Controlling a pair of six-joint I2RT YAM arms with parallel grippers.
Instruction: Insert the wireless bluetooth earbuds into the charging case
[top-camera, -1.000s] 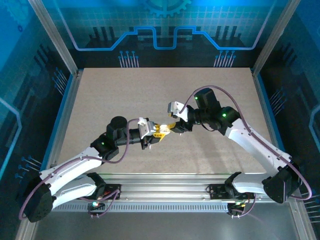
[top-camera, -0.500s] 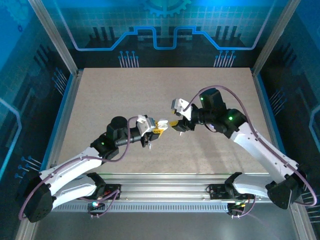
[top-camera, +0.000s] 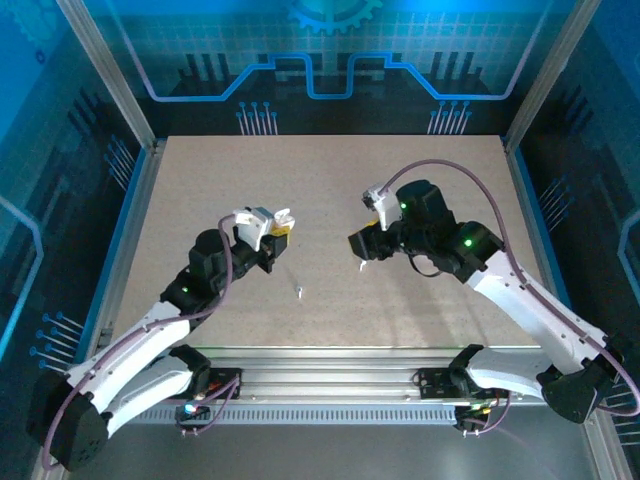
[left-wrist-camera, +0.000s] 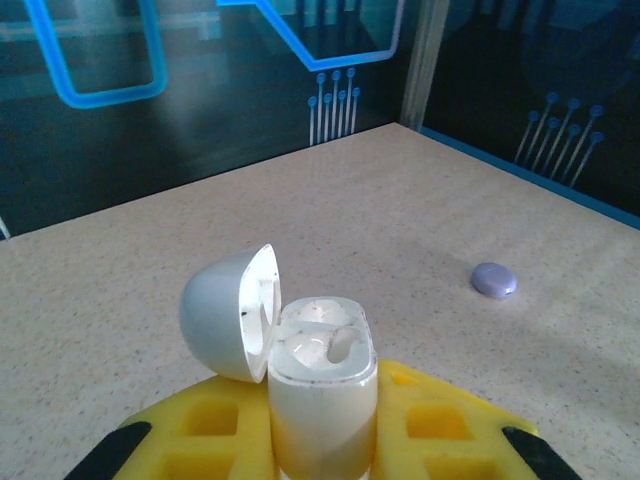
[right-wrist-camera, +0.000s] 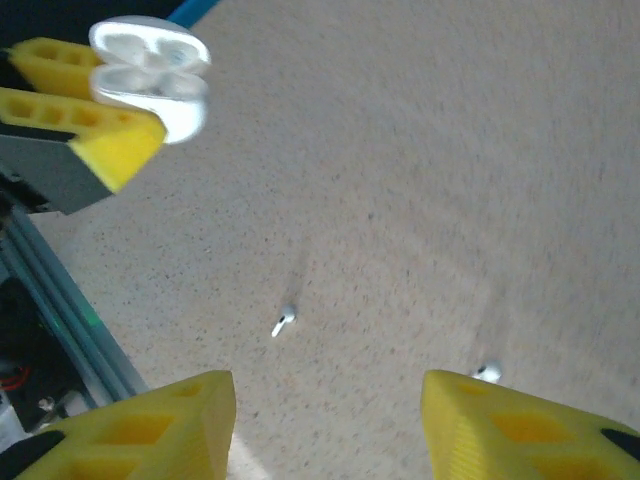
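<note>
The white charging case (left-wrist-camera: 320, 345) stands upright with its lid (left-wrist-camera: 228, 315) flipped open to the left. My left gripper (left-wrist-camera: 322, 425) is shut on its lower body between yellow fingers (left-wrist-camera: 190, 425). From above, this gripper (top-camera: 272, 236) holds the case (top-camera: 281, 225) left of centre. One white stem-shaped earbud (top-camera: 299, 291) (right-wrist-camera: 283, 320) lies on the table between the arms. A second white earbud (right-wrist-camera: 487, 373) peeks out by my right finger. My right gripper (right-wrist-camera: 328, 390) (top-camera: 363, 250) hovers open above the table, nothing between its fingers. The case (right-wrist-camera: 150, 70) is up left of it.
A small pale purple rounded piece (left-wrist-camera: 494, 279) lies on the beige table (top-camera: 330, 180) beyond the case. Blue walls and metal posts fence the table on three sides. A metal rail (top-camera: 330, 365) runs along the near edge.
The two grippers, close together at centre before, have drawn apart. The left one carried the case left and back; the right one pulled to the right. An earbud now lies exposed between them.
</note>
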